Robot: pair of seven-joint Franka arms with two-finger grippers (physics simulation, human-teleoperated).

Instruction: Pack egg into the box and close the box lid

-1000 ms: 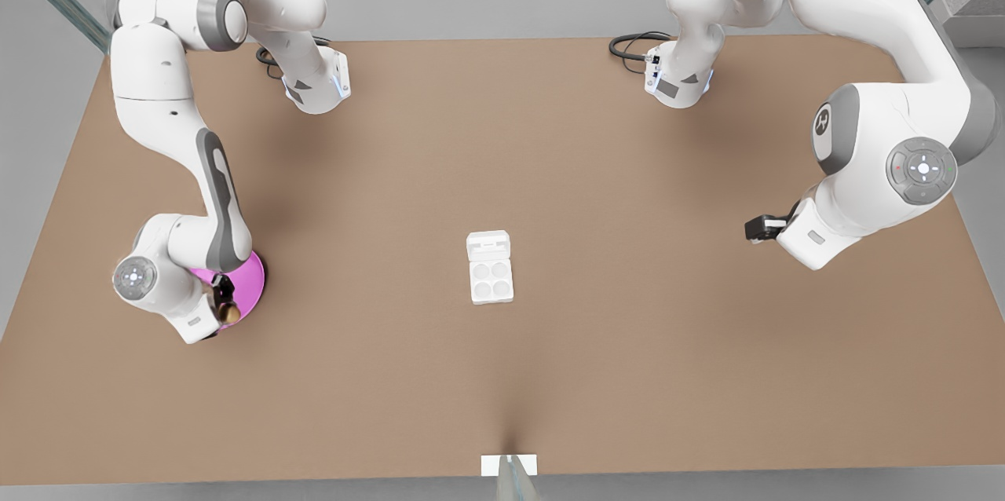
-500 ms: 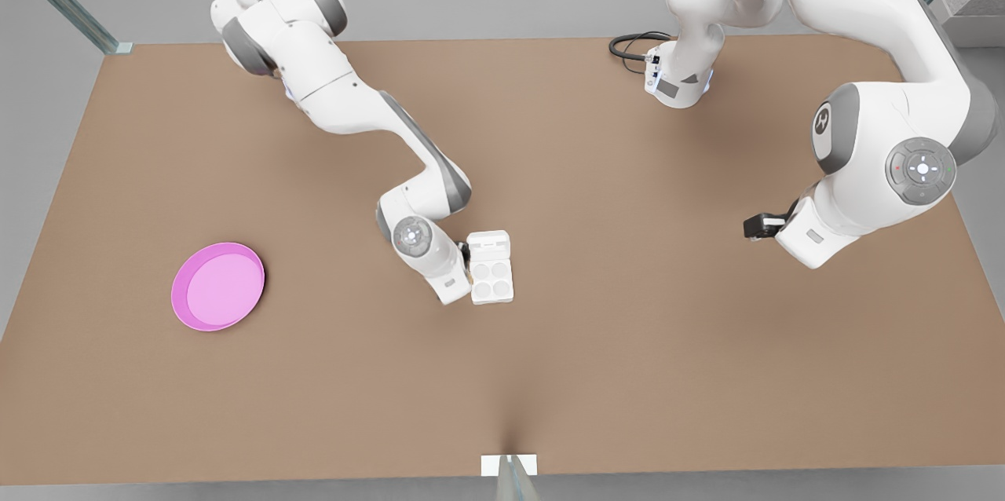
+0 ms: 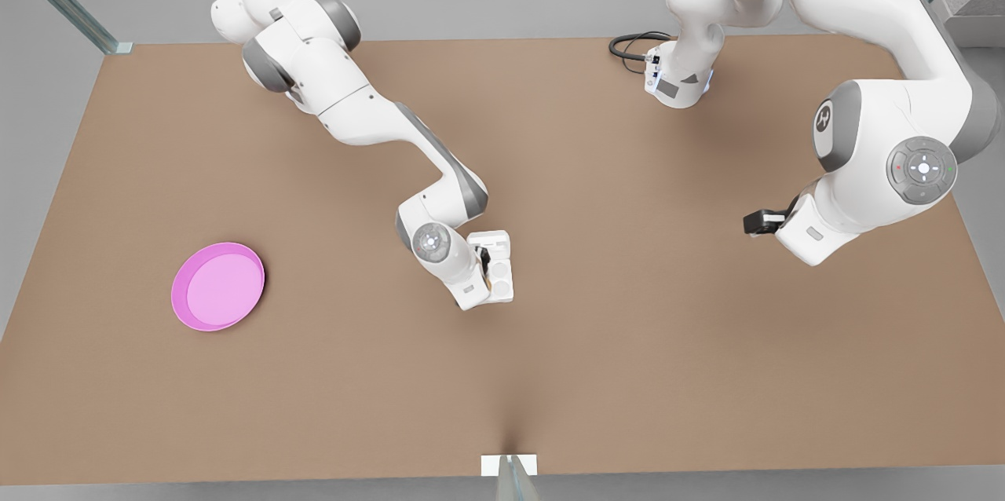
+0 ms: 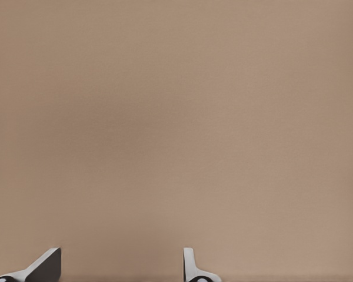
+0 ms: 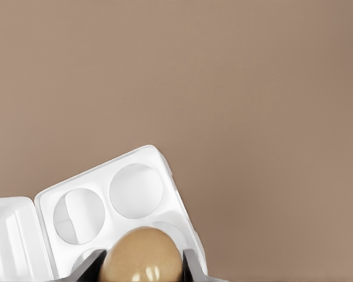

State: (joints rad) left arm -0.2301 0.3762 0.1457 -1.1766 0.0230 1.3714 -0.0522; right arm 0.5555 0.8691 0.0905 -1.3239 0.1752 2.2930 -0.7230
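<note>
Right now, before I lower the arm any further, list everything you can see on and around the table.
egg: one, tan-brown, held between the right gripper's fingers just above the box.
box: one, white, four round cups, mid-table; the cups in view are empty.
box lid: one, white, open, lying flat beside the tray on its far side in the front view.
plate: one, pink, round, toward the front view's left, nothing on it.
table: one, brown.
cable: one, black, at the far edge by an arm base.
right gripper: shut on the egg, over the box.
left gripper: open, waiting above bare table at the front view's right.
</note>
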